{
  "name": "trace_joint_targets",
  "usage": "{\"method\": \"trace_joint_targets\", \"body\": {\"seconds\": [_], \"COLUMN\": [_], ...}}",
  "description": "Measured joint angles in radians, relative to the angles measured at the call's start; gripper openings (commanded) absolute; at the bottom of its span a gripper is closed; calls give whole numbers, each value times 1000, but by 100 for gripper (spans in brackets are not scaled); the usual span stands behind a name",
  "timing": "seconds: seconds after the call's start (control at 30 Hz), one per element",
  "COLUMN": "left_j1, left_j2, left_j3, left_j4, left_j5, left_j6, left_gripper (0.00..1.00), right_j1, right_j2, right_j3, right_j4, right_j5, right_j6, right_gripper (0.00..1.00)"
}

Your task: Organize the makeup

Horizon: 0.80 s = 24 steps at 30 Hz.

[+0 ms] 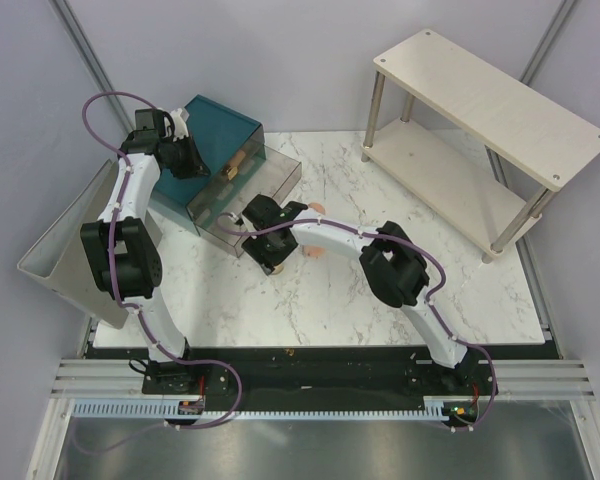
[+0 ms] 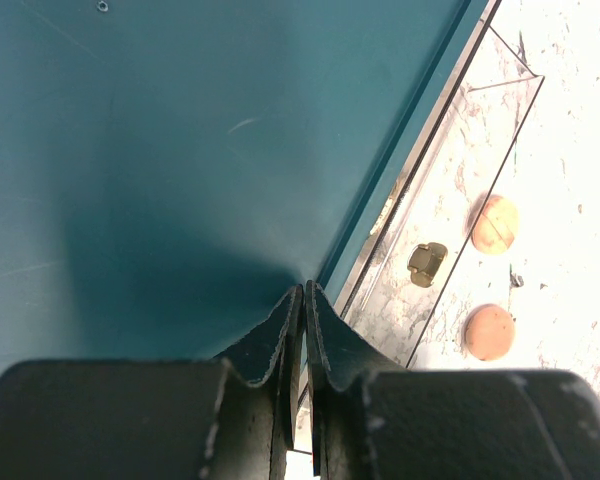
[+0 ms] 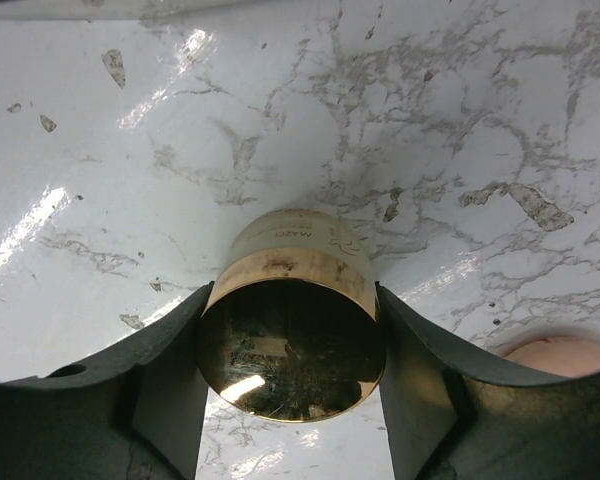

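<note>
**Right gripper** (image 3: 292, 300): jaws clamped on the round gold tin (image 3: 292, 352), one finger against each side, over the marble tabletop (image 3: 430, 110). Whether the tin is lifted, we cannot tell. Just outside one finger we see the edge of a peach-pink disc (image 3: 562, 356).

**Left gripper** (image 2: 303, 300): fingers together, tips at the teal box (image 2: 180, 150), beside its open clear drawer (image 2: 450, 190).

We judge the step in hand to be pickup of the tin. The next move calls for a level carry to the drawer and a release inside it.

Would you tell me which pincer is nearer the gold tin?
Right. The right pincer grips the gold tin between its fingers; the left pincer sits shut over the teal box, far off.
</note>
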Motion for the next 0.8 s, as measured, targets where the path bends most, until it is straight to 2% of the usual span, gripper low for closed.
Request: {"method": "trace_joint_targets", "body": {"seconds": [0.03,0.07,0.33,0.57,0.8], "left_j1": [0,0,0,0,0], "left_j2": [0,0,0,0,0], "left_j3": [0,0,0,0,0], "left_j4": [0,0,0,0,0], "left_j5": [0,0,0,1,1], "left_j6": [0,0,0,0,0], "left_gripper": [14,14,14,14,14], "right_j1": [0,0,-3,-34,-94], "right_j2": [0,0,-12,-69,-180], "right_j3": [0,0,-16,-51,-13], "right_j4": [2,4,14,20,128], "right_j5": [3,3,2,-82,-144], "right_j6": [4,3,6,8,66], "right_gripper": [19,0,0,0,0]}}
